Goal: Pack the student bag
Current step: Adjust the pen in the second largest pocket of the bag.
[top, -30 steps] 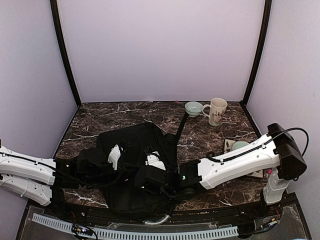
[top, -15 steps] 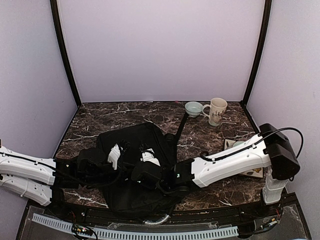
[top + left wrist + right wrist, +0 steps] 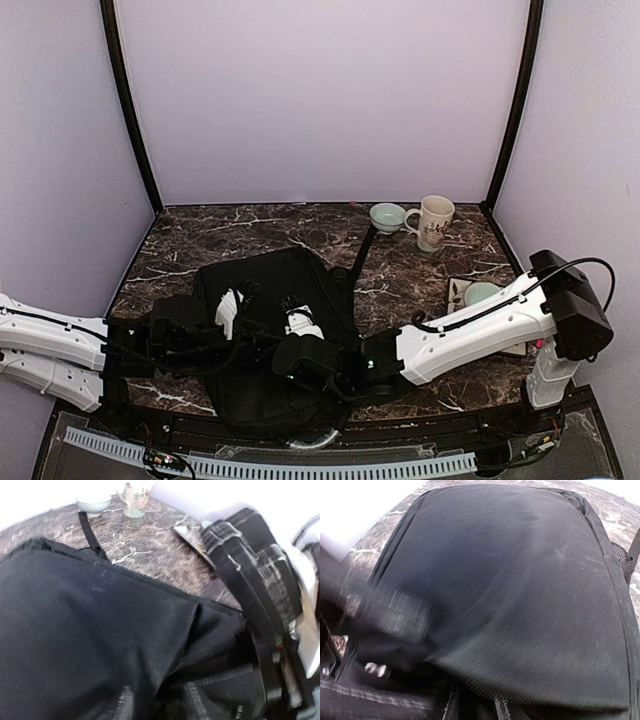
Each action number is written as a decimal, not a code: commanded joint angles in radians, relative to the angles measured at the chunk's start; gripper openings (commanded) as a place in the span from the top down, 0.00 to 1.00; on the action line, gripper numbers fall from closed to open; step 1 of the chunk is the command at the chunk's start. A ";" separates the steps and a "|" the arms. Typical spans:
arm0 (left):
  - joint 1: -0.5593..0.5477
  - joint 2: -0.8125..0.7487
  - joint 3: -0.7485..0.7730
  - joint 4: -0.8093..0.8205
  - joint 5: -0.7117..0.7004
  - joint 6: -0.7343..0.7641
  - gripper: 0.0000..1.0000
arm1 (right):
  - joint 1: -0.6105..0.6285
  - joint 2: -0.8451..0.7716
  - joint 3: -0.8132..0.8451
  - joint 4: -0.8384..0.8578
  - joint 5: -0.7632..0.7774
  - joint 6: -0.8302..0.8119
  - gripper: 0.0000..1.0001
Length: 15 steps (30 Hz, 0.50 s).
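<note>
You have the student bag (image 3: 275,275) lying flat on the marble-patterned desk (image 3: 190,240), towards the near edge and a little left of centre. Its black strap (image 3: 362,250) trails off the far right corner toward a pale green bowl (image 3: 387,216). A white mug with a printed design (image 3: 433,221) stands just right of that bowl, near the back wall. Both arms reach in low from either side and meet over the middle of the bag: your left hand (image 3: 232,308) over the left half of the fabric, your right hand (image 3: 298,320) just beside it. In the wrist views the black cloth fills most of the right picture and about half of the left, creased and lifted near the bottom of each picture, and both are smeared by blur – so you cannot tell whether either hand is clenched on the fabric or released. At the right edge of the desk, well apart from the bag, a second pale bowl (image 3: 481,291) sits on a light tray (image 3: 458,292), partly hidden by the right arm
</note>
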 commanded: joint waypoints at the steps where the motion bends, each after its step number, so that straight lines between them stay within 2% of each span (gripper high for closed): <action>1: -0.004 -0.044 0.005 0.023 0.016 -0.013 0.39 | 0.072 -0.040 0.027 -0.072 0.043 0.014 0.75; 3: -0.005 -0.069 -0.007 0.023 0.016 -0.020 0.27 | 0.101 -0.038 0.045 -0.115 0.049 0.031 0.75; 6: -0.005 -0.116 -0.009 -0.022 -0.008 -0.040 0.19 | 0.149 -0.030 0.078 -0.214 0.074 0.090 0.74; 11: -0.006 -0.202 0.003 -0.143 -0.078 -0.082 0.17 | 0.184 -0.035 0.122 -0.364 0.092 0.183 0.70; 15: -0.005 -0.267 0.009 -0.231 -0.171 -0.109 0.16 | 0.191 -0.062 0.115 -0.434 0.093 0.230 0.59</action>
